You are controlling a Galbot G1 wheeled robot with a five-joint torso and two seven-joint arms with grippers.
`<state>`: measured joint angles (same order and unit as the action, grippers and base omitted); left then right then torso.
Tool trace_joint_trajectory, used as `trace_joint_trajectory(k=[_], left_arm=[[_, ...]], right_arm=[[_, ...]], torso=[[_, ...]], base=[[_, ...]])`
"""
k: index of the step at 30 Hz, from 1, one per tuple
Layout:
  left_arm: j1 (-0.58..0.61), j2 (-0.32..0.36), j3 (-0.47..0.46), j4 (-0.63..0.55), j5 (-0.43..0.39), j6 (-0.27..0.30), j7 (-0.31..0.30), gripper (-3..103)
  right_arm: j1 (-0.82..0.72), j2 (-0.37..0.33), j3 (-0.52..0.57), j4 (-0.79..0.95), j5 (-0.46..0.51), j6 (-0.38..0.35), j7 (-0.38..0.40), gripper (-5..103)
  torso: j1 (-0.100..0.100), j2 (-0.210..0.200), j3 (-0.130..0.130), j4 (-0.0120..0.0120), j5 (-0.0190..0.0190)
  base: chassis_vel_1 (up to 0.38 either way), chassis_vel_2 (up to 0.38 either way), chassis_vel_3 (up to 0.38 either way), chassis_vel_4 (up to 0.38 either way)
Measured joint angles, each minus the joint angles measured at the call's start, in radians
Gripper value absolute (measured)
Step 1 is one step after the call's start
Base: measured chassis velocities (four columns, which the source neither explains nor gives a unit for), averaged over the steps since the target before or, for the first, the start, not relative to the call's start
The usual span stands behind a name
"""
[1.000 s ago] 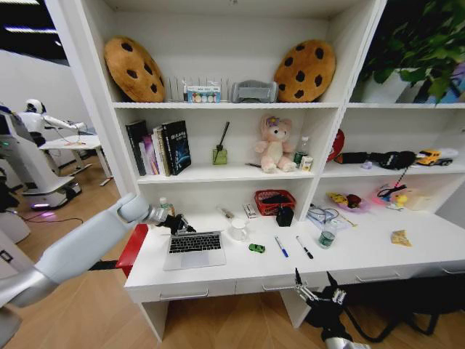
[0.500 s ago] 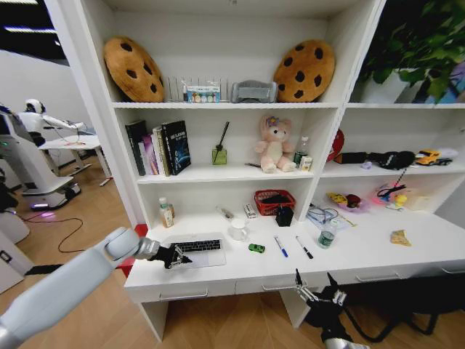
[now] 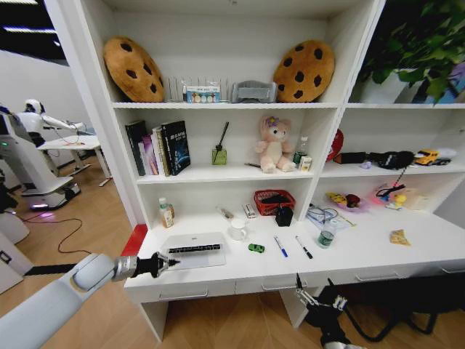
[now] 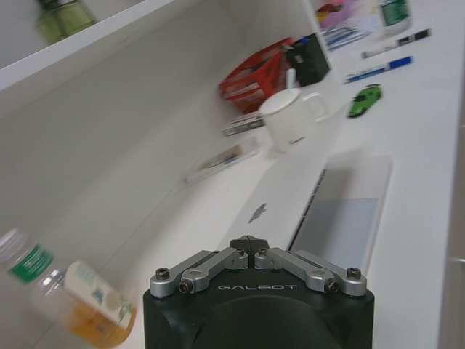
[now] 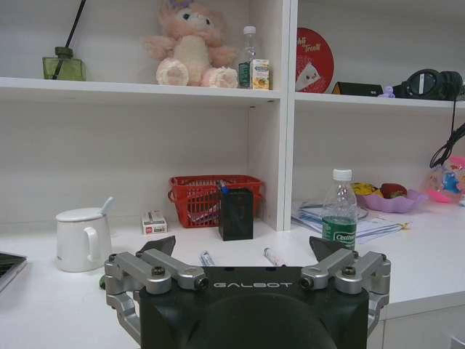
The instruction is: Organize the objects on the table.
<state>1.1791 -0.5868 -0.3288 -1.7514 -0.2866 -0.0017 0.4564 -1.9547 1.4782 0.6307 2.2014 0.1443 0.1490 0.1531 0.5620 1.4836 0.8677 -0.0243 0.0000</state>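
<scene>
The slim silver laptop (image 3: 193,251) lies at the left of the white table (image 3: 363,256), its lid (image 4: 258,212) lowered almost flat with a strip of keyboard showing. My left gripper (image 3: 168,262) hovers shut and holding nothing at the table's front left corner, just short of the laptop; its fingertips (image 4: 249,242) meet. To the laptop's right lie a tiny green piece (image 3: 256,248), a blue pen (image 3: 281,246) and a black pen (image 3: 304,247). A green-banded bottle (image 3: 326,235) and a yellow packet (image 3: 399,237) sit farther right. My right gripper (image 3: 314,287) hangs open below the table's front edge.
A white mug (image 3: 238,229) stands to the right of the laptop, with a red mesh basket (image 3: 275,201) and a black holder (image 5: 236,213) near the back wall. A small juice bottle (image 3: 166,213) stands at the back left. Shelves rise above the table.
The laptop lid has gone from open to almost flat. My left gripper has drawn back from the screen toward the table's front left corner. The right arm has stayed put.
</scene>
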Motion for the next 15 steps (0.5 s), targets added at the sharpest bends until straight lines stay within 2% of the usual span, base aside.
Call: trace_joint_trajectory(k=[1,2,3,4,7,8,10,11,14,15], left_arm=[[0.000,0.000,0.000,0.000,0.000,0.000,0.000,0],[0.060,-0.017,-0.058,-0.015,-0.018,0.014,-0.023,-3],[0.108,-0.029,-0.102,-0.027,-0.024,0.020,-0.030,-1],[0.108,-0.029,-0.102,-0.027,-0.024,0.020,-0.030,-1],[0.266,-0.073,-0.250,-0.070,-0.019,0.023,-0.039,3],[0.266,-0.073,-0.250,-0.070,-0.019,0.023,-0.039,3],[0.344,-0.129,-0.334,-0.109,-0.015,0.043,-0.126,7],[0.344,-0.129,-0.334,-0.109,-0.015,0.043,-0.126,7],[0.448,-0.260,-0.422,-0.198,-0.041,0.119,-0.353,23],[0.448,-0.260,-0.422,-0.198,-0.041,0.119,-0.353,23]], right_arm=[[0.000,0.000,0.000,0.000,0.000,0.000,0.000,100],[-0.001,-0.005,0.001,0.005,0.005,-0.012,0.002,100],[-0.001,-0.011,0.002,0.007,0.010,-0.020,0.004,100],[-0.001,-0.011,0.002,0.007,0.010,-0.020,0.004,100],[0.011,-0.028,0.005,0.009,0.023,-0.035,0.009,100],[0.011,-0.028,0.005,0.009,0.023,-0.035,0.009,100],[0.016,-0.033,0.004,0.015,0.035,-0.064,0.021,100],[0.016,-0.033,0.004,0.015,0.035,-0.064,0.021,100],[0.018,-0.039,0.004,0.020,0.048,-0.091,0.041,100],[0.018,-0.039,0.004,0.020,0.048,-0.091,0.041,100]], torso=[[0.000,0.000,0.000,0.0000,0.0000],[0.000,0.000,0.000,0.0000,0.0000],[0.000,0.000,0.000,0.0001,-0.0001],[0.000,0.000,0.000,0.0001,-0.0001],[0.000,0.000,0.000,0.0007,0.0000],[0.000,0.000,0.000,0.0007,0.0000],[0.000,0.000,0.000,0.0004,0.0000],[0.000,0.000,0.000,0.0004,0.0000],[0.000,0.000,0.000,0.0005,0.0000],[0.000,0.000,0.000,0.0005,0.0000]], base=[[0.000,0.000,0.000,0.000],[0.000,0.000,0.000,0.000],[0.000,0.000,0.000,0.000],[0.000,0.000,0.000,0.000],[0.000,0.000,0.000,0.000],[0.000,0.000,0.000,0.000],[0.000,0.000,0.000,0.000],[0.000,0.000,0.000,0.000],[0.000,0.000,0.000,0.000],[0.000,0.000,0.000,0.000]])
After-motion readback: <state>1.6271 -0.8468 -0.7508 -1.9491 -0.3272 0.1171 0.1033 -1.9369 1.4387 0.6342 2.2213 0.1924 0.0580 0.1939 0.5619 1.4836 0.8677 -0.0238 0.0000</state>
